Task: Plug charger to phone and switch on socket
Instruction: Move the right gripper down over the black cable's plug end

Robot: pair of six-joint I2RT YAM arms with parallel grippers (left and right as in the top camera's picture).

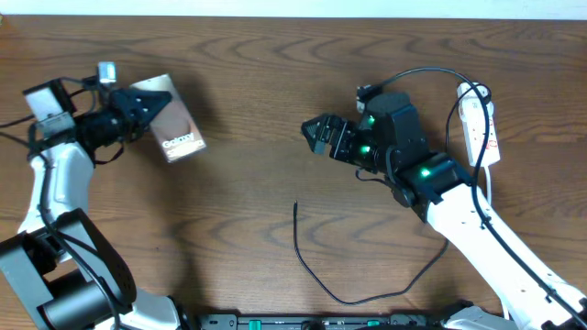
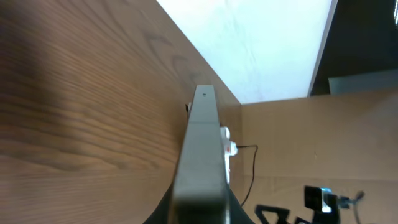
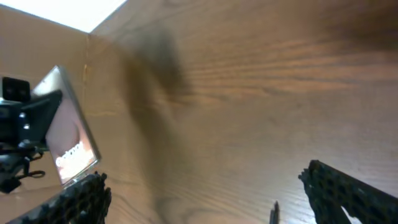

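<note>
**Phone pinched in the left pincer, charger loose on the table**

The left gripper (image 1: 147, 104) is closed tight on the phone (image 1: 181, 134), gripping the end away from the white lettering. The phone is tipped up off the flat, its glossy brownish back turned to the overhead camera. Whether its lower edge touches the table (image 1: 275, 55) cannot be told. From the left wrist, the phone (image 2: 202, 155) runs edge-on straight out from between the closed jaws.

Right of the phone and well apart from it, the right gripper (image 1: 315, 137) points toward the phone, its jaws spread wide with nothing between them. In the right wrist view its black fingers (image 3: 78, 199) frame bare wood, with the phone (image 3: 69, 146) standing tilted at the left.

The charger (image 1: 296, 229) lies right of the phone and nearer the robot, a thin black cable on the wood. Its plug tip (image 1: 295, 205) is free, touched by neither gripper, and the cable curves off beneath the right arm. The socket (image 1: 480, 124) lies farthest right of the phone, beyond the right arm, at about the phone's depth on the table
</note>
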